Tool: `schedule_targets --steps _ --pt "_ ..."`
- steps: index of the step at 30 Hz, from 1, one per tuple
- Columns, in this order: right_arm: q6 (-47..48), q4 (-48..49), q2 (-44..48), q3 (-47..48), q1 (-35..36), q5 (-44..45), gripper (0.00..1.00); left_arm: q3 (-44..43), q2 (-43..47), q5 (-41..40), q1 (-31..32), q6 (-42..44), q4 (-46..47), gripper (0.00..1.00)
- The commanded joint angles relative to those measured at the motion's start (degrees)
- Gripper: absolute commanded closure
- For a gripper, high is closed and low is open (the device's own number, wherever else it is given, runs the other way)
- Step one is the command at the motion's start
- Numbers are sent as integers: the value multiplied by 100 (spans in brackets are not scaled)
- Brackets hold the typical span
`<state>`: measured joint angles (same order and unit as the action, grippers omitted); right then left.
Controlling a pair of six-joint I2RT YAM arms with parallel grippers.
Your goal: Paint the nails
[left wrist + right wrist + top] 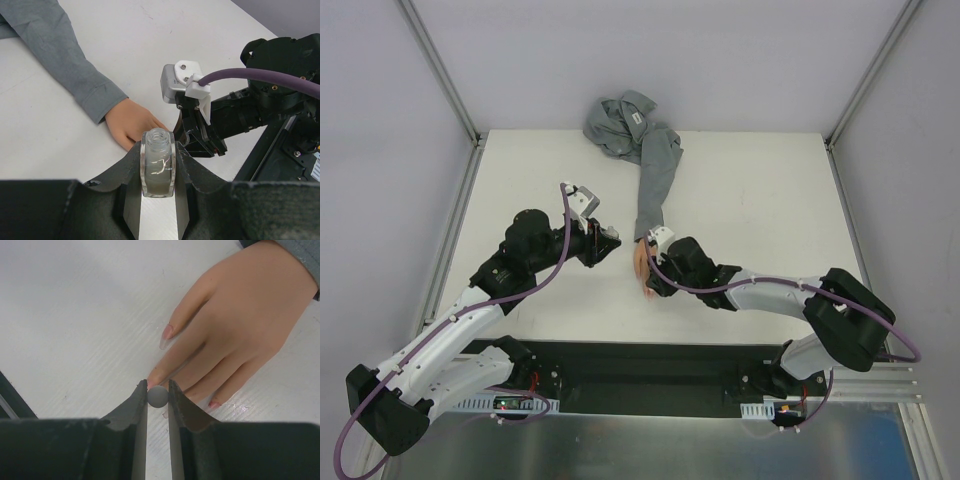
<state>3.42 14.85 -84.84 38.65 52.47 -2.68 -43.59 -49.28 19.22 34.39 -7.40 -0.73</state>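
Observation:
A peach mannequin hand (642,262) (240,325) lies palm down on the white table, its grey sleeve (655,180) (60,50) running to the back. Its nails show in the right wrist view: a pale thumbnail (167,333) and a pink-tipped one (215,403). My right gripper (158,390) is shut on a small grey round-ended brush cap (158,396), right at a fingertip (152,382); the brush itself is hidden. My left gripper (158,150) is shut on a small clear uncapped bottle (158,165), held just left of the hand (132,122).
The rest of the grey shirt (620,120) is bunched at the table's back edge. The right arm's wrist (210,120) and its purple cable (260,77) sit close to the bottle. Metal frame rails (450,240) border the table.

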Motion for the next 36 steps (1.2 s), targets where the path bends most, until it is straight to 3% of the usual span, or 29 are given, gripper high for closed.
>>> schedule_targets --steps 1,36 --pt "-96 220 20 46 149 -23 100 -220 85 152 -64 37 311 100" --pt "-105 369 169 -112 -26 13 100 -220 85 187 -64 46 311 100"
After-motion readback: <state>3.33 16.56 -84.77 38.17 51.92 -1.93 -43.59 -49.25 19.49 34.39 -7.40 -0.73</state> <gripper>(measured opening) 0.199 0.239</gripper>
